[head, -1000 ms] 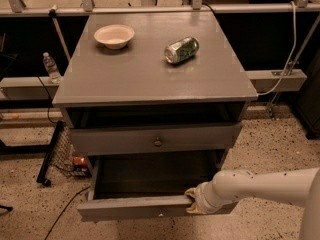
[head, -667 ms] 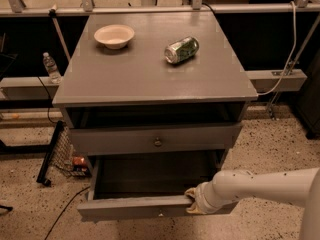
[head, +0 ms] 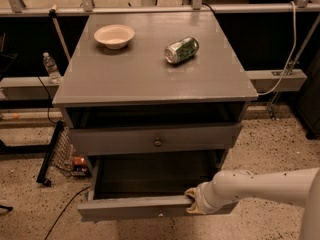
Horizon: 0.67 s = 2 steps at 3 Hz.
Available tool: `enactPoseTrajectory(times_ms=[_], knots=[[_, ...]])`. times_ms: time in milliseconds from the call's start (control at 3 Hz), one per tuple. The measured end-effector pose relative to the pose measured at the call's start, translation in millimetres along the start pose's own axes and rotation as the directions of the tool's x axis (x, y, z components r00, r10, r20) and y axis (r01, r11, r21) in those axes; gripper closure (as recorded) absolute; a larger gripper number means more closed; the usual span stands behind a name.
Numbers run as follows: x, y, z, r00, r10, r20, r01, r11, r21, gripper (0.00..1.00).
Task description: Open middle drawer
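The grey cabinet (head: 150, 76) fills the middle of the scene. Below its upper drawer front (head: 125, 140) with a round knob, the middle drawer (head: 130, 208) stands pulled out towards the near side, its dark deep box open to view. The white arm (head: 260, 186) reaches in from the right, and the gripper (head: 191, 200) is partly open at the right part of that drawer's front edge. On the cabinet top, a pale bowl (head: 114, 36) sits far left, and a green can (head: 182, 50) lies on its side to the right of it.
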<state>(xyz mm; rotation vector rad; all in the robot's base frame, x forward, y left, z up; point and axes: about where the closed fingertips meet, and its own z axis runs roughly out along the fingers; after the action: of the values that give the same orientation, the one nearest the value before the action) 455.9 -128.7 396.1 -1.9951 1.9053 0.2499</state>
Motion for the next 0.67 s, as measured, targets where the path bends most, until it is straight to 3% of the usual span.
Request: enactPoseTrajectory(times_ms=[333, 667], knots=[[0.0, 0.0, 0.0, 1.000, 0.000, 0.000, 0.000, 1.0000, 0.000, 0.63], [0.0, 0.1, 0.1, 1.000, 0.000, 0.000, 0.000, 1.0000, 0.000, 0.32]])
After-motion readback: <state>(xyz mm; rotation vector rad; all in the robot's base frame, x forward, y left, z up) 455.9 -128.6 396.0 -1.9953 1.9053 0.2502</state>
